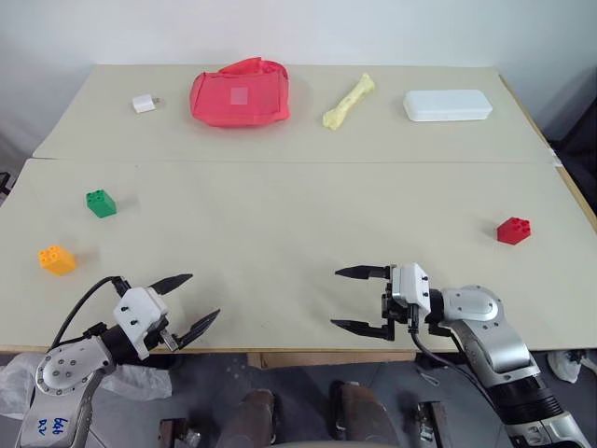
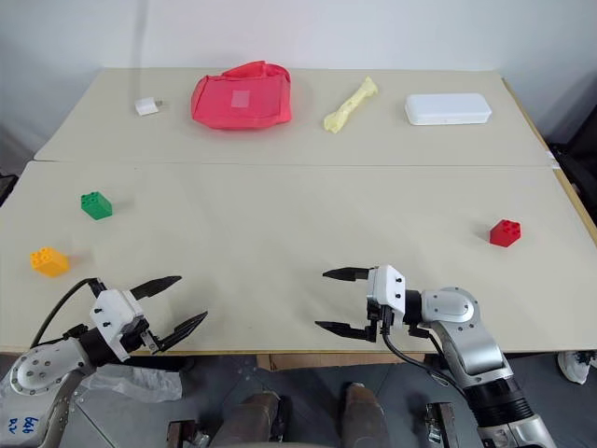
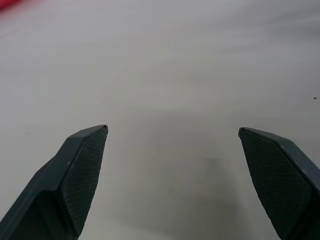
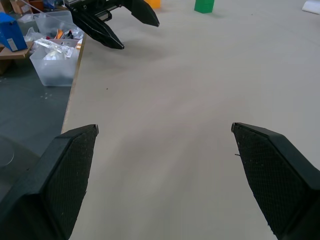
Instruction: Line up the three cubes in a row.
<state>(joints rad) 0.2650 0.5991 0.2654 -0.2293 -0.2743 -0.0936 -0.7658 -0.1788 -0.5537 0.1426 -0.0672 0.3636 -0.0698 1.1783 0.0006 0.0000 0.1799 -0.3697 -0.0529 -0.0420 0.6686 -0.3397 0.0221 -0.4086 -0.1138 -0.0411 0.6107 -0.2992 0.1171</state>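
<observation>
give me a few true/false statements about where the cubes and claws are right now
1. The red cube lies apart from the other two. True.
2. The green cube is stacked on the orange cube. False: they lie side by side, apart.
3. The left claw holds a cube. False: it is open and empty.
4. The right claw is open over bare table. True.
5. The three cubes form a row. False: they are scattered.

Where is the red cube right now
The red cube sits alone on the table's right side, near the right edge, beyond the open right gripper and far from the green cube and orange-yellow cube.
</observation>
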